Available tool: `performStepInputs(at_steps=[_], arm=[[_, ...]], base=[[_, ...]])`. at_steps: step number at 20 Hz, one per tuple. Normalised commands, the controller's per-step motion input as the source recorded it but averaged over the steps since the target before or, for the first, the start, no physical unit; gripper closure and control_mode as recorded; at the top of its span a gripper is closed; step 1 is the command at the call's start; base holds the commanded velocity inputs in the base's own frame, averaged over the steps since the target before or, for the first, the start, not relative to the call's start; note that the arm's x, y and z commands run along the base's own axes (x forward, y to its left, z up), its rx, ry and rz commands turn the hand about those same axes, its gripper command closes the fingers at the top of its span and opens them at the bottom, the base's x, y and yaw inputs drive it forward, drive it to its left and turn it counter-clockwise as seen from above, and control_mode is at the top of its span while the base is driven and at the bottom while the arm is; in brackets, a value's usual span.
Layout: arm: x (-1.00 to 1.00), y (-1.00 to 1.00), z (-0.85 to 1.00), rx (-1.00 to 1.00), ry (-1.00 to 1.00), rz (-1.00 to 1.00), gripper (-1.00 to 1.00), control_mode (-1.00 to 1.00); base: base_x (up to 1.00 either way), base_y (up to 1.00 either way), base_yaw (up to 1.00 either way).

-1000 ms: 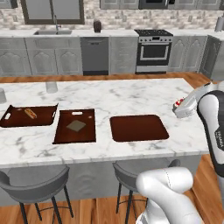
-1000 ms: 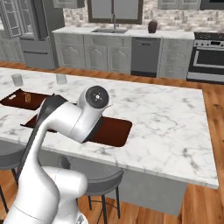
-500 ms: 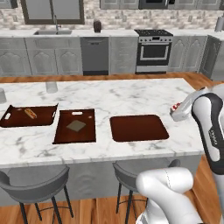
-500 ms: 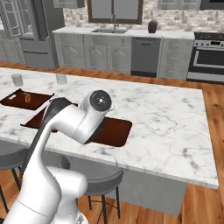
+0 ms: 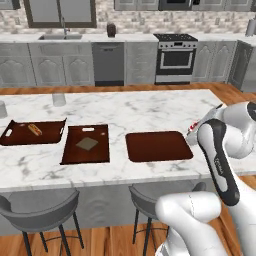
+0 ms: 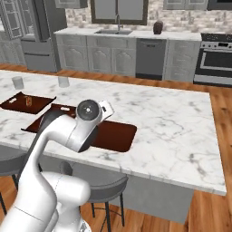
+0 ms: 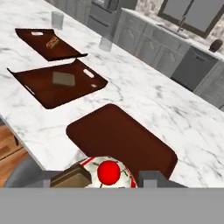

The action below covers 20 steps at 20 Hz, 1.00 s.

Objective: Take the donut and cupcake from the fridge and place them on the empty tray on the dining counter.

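We see the worktop [image 5: 150, 107] carrying the tray [image 5: 158, 146] near its front edge; our fingers [image 7: 144, 178] are clamped on the cupcake [image 7: 108, 172], above the worktop just beside the tray's near corner

the arm has swung left, carrying the gripper [image 5: 196, 131] and cupcake [image 7: 108, 172] nearer the tray [image 5: 158, 146].
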Motion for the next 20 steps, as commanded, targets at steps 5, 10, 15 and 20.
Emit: performStepInputs(at_steps=[5,10,15,20], arm=[[0.34,0.0,-0.2,-0.06,0.01,-0.06,1.0,-1.0],[0.25,-0.09,-0.11,0.0,0.0,-0.02,1.0,-1.0],[0.1,-0.23,-0.17,0.0,0.03,0.0,1.0,-1.0],[0.05,-0.12,-0.24,0.0,0.08,0.0,1.0,-1.0]], base=[[0.0,0.0,0.0],[0.0,0.0,0.0],[0.0,0.0,0.0],[0.0,0.0,0.0]])
